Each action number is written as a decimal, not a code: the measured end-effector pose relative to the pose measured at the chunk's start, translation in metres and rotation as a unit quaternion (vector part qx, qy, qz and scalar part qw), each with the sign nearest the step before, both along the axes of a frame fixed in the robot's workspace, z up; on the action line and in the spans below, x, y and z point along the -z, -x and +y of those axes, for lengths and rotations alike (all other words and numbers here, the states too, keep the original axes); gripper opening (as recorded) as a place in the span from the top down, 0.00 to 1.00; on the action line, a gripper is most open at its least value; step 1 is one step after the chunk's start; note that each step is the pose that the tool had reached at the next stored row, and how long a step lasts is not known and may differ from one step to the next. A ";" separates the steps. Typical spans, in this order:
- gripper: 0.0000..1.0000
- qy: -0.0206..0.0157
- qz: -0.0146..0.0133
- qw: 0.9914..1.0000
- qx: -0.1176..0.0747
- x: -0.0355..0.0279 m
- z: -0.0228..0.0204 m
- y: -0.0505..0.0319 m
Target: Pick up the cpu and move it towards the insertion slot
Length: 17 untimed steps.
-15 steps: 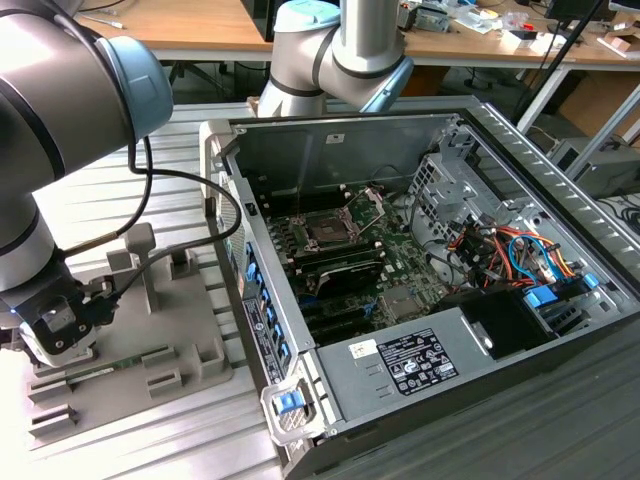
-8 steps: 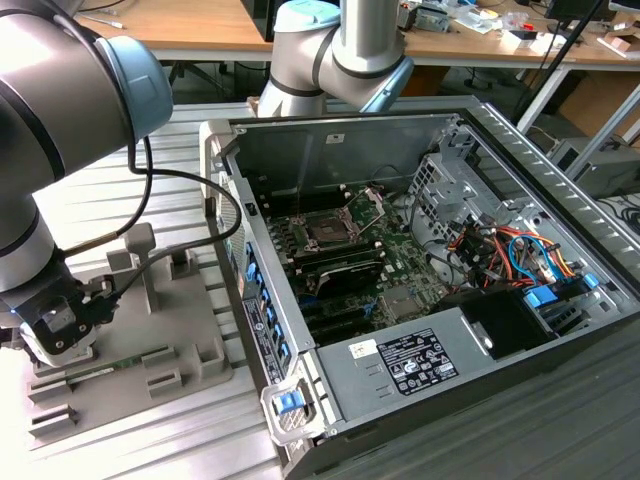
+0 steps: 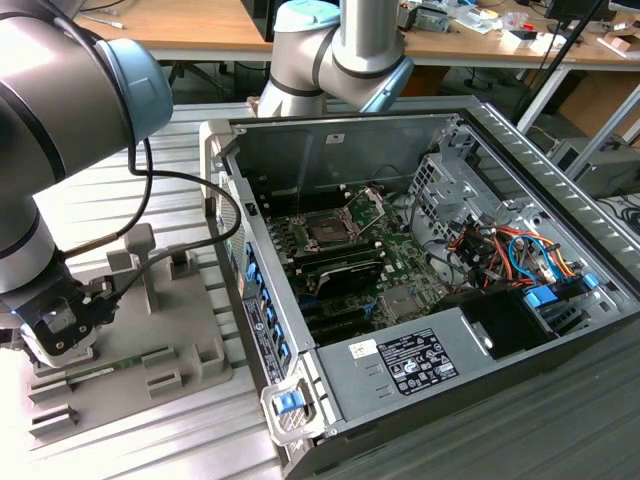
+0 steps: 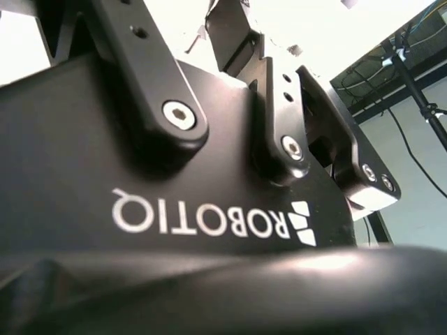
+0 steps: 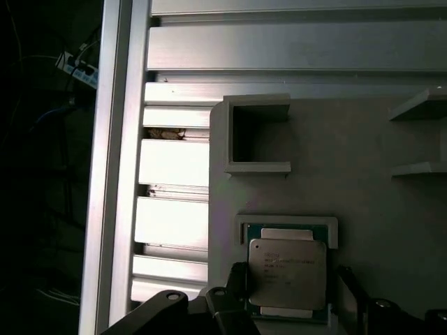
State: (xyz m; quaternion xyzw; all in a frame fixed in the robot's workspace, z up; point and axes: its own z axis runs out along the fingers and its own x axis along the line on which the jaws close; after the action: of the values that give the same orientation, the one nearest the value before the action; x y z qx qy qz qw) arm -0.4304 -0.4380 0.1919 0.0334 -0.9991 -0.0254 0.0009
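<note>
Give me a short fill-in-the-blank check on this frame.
The cpu lies on a ____ fixture.
The insertion slot has its metal bracket swung ____.
The gripper hangs over the cpu, ____ the computer case.
Missing words: gray; open; outside.

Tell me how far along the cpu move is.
Nothing done yet: the cpu lies in its gray holder. In hand: the pincer is down at it. Left: the lift and the carry to the insertion slot in the computer case.
</note>
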 end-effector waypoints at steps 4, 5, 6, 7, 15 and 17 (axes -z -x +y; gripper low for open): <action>0.40 0.000 0.000 1.000 -0.001 0.0003 0.0001 -0.0001; 0.40 0.000 0.000 1.000 -0.001 0.0002 0.0001 -0.0001; 0.40 0.000 -0.001 1.000 -0.001 0.0001 0.0001 -0.0001; 0.40 0.000 -0.001 1.000 -0.001 -0.0004 0.0001 -0.0001; 0.40 0.000 -0.002 1.000 -0.002 -0.0042 0.0001 0.0002; 0.40 0.000 -0.002 1.000 -0.002 -0.0042 0.0001 0.0002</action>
State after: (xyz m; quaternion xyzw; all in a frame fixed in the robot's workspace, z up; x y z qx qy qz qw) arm -0.4306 -0.4379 0.1960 0.0356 -0.9990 -0.0255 -0.0007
